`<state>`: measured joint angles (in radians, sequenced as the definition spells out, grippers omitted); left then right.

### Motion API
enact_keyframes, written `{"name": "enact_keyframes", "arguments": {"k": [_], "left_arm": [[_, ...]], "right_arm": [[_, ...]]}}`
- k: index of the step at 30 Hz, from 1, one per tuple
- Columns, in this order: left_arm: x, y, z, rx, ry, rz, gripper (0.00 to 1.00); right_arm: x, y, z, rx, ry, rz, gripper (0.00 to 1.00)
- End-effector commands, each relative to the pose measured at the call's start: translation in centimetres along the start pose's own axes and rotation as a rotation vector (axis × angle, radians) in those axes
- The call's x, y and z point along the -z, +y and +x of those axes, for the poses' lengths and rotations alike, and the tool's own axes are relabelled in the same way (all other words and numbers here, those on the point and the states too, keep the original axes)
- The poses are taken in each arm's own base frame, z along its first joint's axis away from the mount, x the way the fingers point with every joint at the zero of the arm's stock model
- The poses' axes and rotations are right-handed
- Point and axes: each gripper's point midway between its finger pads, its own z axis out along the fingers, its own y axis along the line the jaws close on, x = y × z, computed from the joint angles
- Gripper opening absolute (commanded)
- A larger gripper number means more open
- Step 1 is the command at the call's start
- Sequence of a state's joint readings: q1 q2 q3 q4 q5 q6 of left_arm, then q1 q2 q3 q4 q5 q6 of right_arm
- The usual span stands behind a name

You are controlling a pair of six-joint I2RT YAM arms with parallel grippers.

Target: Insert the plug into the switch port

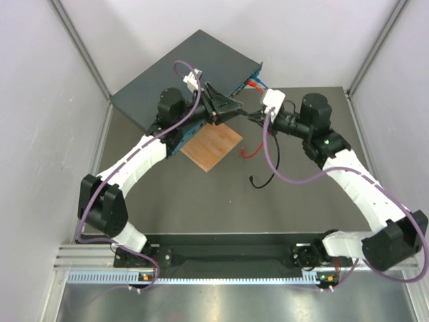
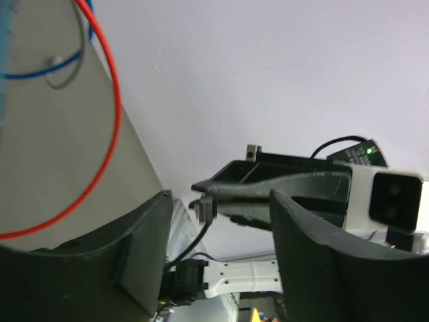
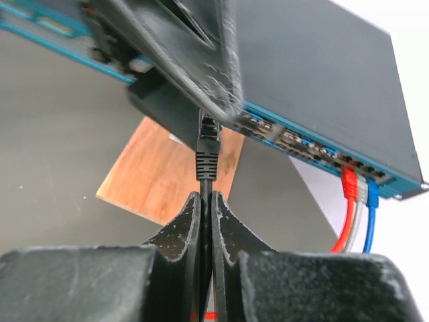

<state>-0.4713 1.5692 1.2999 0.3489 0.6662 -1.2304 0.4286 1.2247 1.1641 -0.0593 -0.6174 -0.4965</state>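
Observation:
The switch (image 1: 181,74) is a flat dark slate-grey box at the back left, with a teal-blue front edge (image 3: 301,142) carrying a row of ports. My right gripper (image 3: 206,201) is shut on a black cable just behind its black plug (image 3: 208,137). It holds the plug in the air in front of the port row, pointing at it. In the top view the right gripper (image 1: 250,117) meets my left gripper (image 1: 234,107) tip to tip. The left gripper (image 2: 221,228) is open and empty. The plug (image 2: 205,208) shows beyond its fingers.
A brown wooden board (image 1: 211,146) lies on the table in front of the switch. Red (image 3: 347,201), grey and blue cables sit in ports at the switch's right end. The black cable's slack (image 1: 266,176) trails on the table. White walls stand close on three sides.

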Motion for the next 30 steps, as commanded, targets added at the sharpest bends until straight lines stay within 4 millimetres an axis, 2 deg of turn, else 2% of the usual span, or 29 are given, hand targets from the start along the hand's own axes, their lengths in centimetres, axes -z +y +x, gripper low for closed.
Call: {"name": "enact_keyframes", "arguments": {"k": [1, 3, 4, 5, 6, 7, 8, 10, 11, 12, 13, 14, 17, 19, 23, 25, 26, 30], "left_arm": [[1.0, -2.3, -3.2, -0.106, -0.078, 0.039, 0.69], [1.7, -2.6, -4.6, -0.157, -0.101, 0.042, 0.73], [1.9, -3.7, -5.2, -0.191, -0.113, 0.058, 0.74], [2.3, -3.8, -5.9, -0.234, -0.126, 0.056, 0.75], [2.4, -4.3, -6.1, -0.266, -0.13, 0.061, 0.76], [2.8, -5.3, -6.4, -0.305, -0.143, 0.069, 0.77], [2.9, -5.1, -6.5, -0.357, -0.146, 0.044, 0.77], [3.5, -5.7, -7.2, -0.426, -0.186, 0.012, 0.78], [3.7, -5.5, -7.6, -0.509, -0.201, -0.012, 0.78], [3.9, -4.4, -7.5, -0.515, -0.188, -0.069, 0.78], [4.2, -4.7, -7.7, -0.551, -0.195, -0.088, 0.78], [4.5, -3.9, -8.3, -0.615, -0.21, -0.14, 0.79], [5.2, -2.6, -8.5, -0.682, -0.197, -0.223, 0.81], [5.4, -1.9, -8.5, -0.692, -0.19, -0.258, 0.83], [5.7, -0.9, -8.6, -0.724, -0.181, -0.299, 0.84], [5.7, -0.4, -8.5, -0.718, -0.175, -0.305, 0.84], [5.7, -0.4, -8.5, -0.717, -0.176, -0.306, 0.84], [5.6, -0.6, -8.5, -0.716, -0.18, -0.298, 0.84]], "right_arm": [[0.4, -2.4, 0.5, -0.06, 0.107, 0.051, 0.0], [0.3, -3.1, 1.4, -0.097, 0.18, 0.068, 0.0], [0.3, -3.4, 1.6, -0.107, 0.205, 0.072, 0.0], [0.2, -3.9, 2.2, -0.136, 0.25, 0.077, 0.0], [0.2, -4.1, 2.3, -0.166, 0.264, 0.084, 0.0], [0.3, -5.0, 1.4, -0.171, 0.262, 0.104, 0.0], [0.2, -5.1, 2.7, -0.203, 0.312, 0.112, 0.0], [0.3, -5.9, 2.4, -0.247, 0.325, 0.145, 0.0], [0.3, -6.4, 3.0, -0.263, 0.348, 0.173, 0.0], [0.4, -6.8, 3.1, -0.288, 0.357, 0.193, 0.0], [0.5, -7.1, 3.4, -0.3, 0.375, 0.205, 0.0], [0.5, -7.5, 3.8, -0.313, 0.402, 0.217, 0.0], [0.1, -7.8, 5.0, -0.349, 0.466, 0.213, 0.0], [-0.1, -7.9, 5.5, -0.368, 0.494, 0.211, 0.0], [-0.9, -9.5, 5.9, -0.391, 0.515, 0.259, 0.0], [-1.4, -10.0, 5.4, -0.413, 0.507, 0.274, 0.0], [-1.8, -10.2, 6.4, -0.429, 0.533, 0.278, 0.0], [-2.5, -11.0, 6.6, -0.441, 0.536, 0.304, 0.0]]}}
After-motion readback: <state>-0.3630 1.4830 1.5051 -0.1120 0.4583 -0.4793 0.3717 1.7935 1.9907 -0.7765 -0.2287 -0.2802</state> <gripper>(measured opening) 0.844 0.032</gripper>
